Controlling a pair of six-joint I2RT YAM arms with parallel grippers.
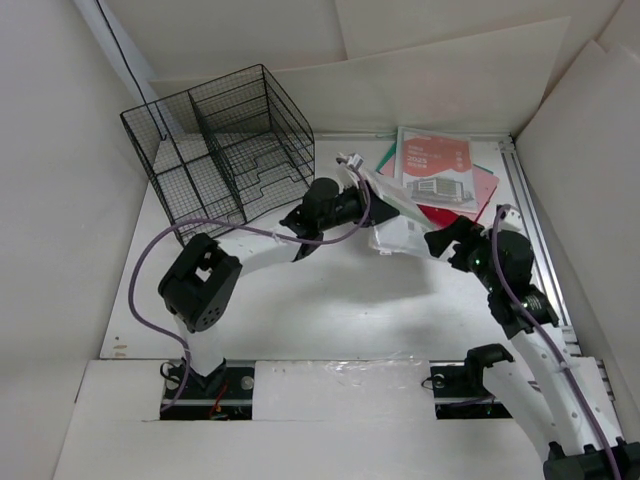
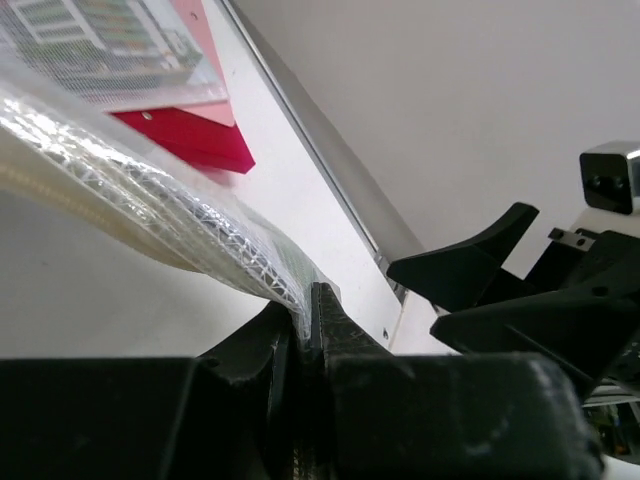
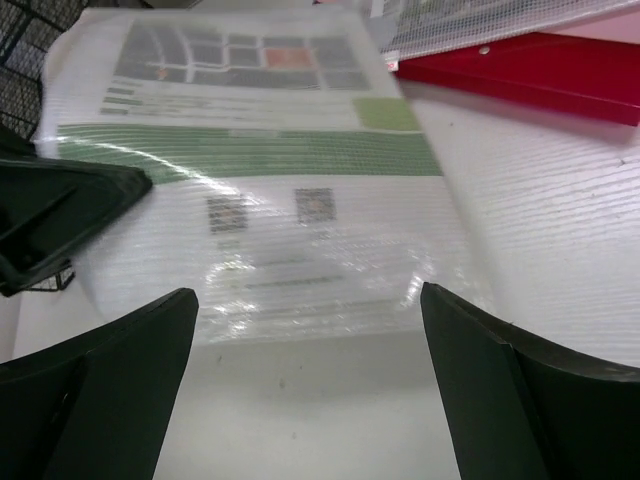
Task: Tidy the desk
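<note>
The desk (image 1: 330, 310) is a white tabletop. My left gripper (image 1: 372, 202) reaches over its middle and is shut on the edge of a clear mesh-textured plastic sleeve (image 1: 402, 228) holding a printed sheet. In the left wrist view the jaws (image 2: 308, 300) pinch the sleeve (image 2: 150, 200), which hangs off to the left. My right gripper (image 1: 440, 240) stands open just right of the sleeve. In the right wrist view it (image 3: 305, 330) has nothing between its fingers, and the sleeve (image 3: 260, 190) lies just ahead of them.
A black wire-mesh organizer (image 1: 220, 140) stands at the back left. A booklet (image 1: 435, 165) lies on a red folder (image 1: 470, 195) at the back right, beside the metal rail (image 1: 535, 220). White boards wall in the desk.
</note>
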